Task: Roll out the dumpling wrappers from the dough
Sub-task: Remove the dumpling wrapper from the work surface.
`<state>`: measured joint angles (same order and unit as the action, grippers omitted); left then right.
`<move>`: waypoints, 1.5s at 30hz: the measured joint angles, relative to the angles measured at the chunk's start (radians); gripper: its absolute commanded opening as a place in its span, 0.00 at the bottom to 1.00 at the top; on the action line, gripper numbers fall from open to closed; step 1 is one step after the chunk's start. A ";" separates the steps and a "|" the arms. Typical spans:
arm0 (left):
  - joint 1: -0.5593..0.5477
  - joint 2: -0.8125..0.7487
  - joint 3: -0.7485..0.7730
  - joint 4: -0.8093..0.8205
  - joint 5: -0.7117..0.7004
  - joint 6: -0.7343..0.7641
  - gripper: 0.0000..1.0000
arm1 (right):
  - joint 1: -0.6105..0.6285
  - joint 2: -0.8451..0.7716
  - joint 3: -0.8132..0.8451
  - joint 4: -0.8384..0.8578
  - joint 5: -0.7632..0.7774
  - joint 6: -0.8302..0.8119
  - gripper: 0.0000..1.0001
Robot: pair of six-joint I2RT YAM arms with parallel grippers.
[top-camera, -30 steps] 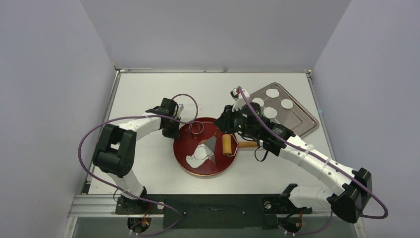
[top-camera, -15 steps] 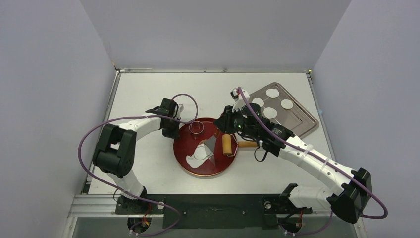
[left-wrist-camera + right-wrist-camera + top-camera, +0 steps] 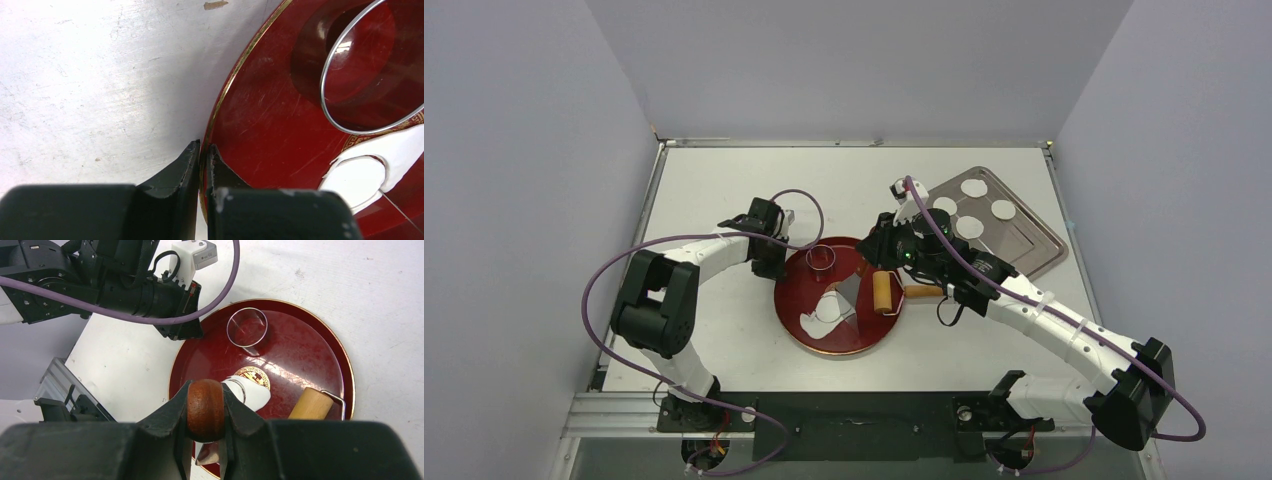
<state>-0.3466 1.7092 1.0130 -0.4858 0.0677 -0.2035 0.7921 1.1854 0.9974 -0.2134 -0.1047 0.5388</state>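
The dough (image 3: 812, 321) is a thin ragged white sheet on a round red plate (image 3: 864, 335); a neat disc outline (image 3: 829, 309) is cut in it. It also shows in the left wrist view (image 3: 405, 145) and the right wrist view (image 3: 250, 394). Several dumpling wrappers (image 3: 970, 227) lie on a metal tray (image 3: 1036, 245) at the back right. My left gripper (image 3: 774, 264) (image 3: 203, 146) is shut on the plate's rim (image 3: 235, 70). My right gripper (image 3: 876, 246) (image 3: 206, 388) is shut on a brown wooden handle (image 3: 205, 410) with a metal blade (image 3: 849, 292) below it, above the plate.
A metal ring cutter (image 3: 811, 258) (image 3: 247, 345) stands on the plate's far side. A wooden roller (image 3: 884, 293) (image 3: 311, 404) lies on the plate's right side, its handle (image 3: 921, 291) sticking out over the rim. The left arm (image 3: 125, 285) sits close to the left of the plate.
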 measured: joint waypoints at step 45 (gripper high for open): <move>0.001 -0.008 -0.011 0.021 0.020 0.005 0.00 | -0.021 0.057 0.086 -0.096 0.126 0.019 0.00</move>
<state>-0.3458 1.7016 1.0016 -0.4652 0.0879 -0.1986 0.7715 1.2423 1.0836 -0.3096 0.0212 0.5583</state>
